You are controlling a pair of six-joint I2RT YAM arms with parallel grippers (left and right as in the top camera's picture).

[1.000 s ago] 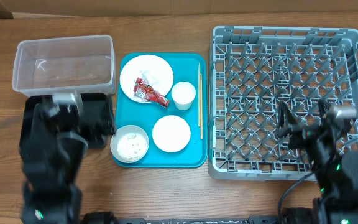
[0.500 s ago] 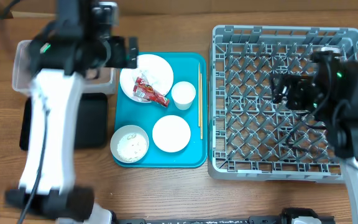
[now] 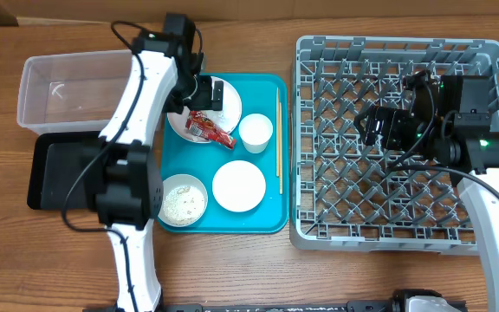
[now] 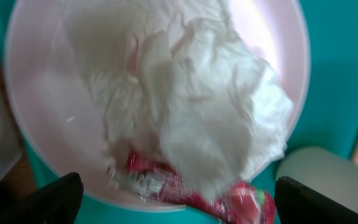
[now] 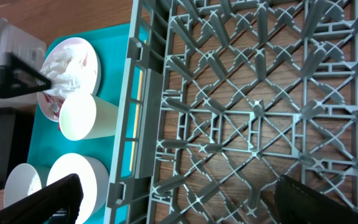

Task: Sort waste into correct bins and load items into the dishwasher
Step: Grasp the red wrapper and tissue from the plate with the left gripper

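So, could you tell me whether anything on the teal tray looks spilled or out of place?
Nothing spilled. On the white plate lie a crumpled napkin and a red snack wrapper, its end poking past the rim; the front-left bowl holds loose rice-like grains.

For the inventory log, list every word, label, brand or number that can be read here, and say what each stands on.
No text here can be read.
On the red snack wrapper: pale print, too small in the overhead view and too blurred in the left wrist view to read.
On the grey dish rack, clear tub, black tray and teal tray: no markings show.
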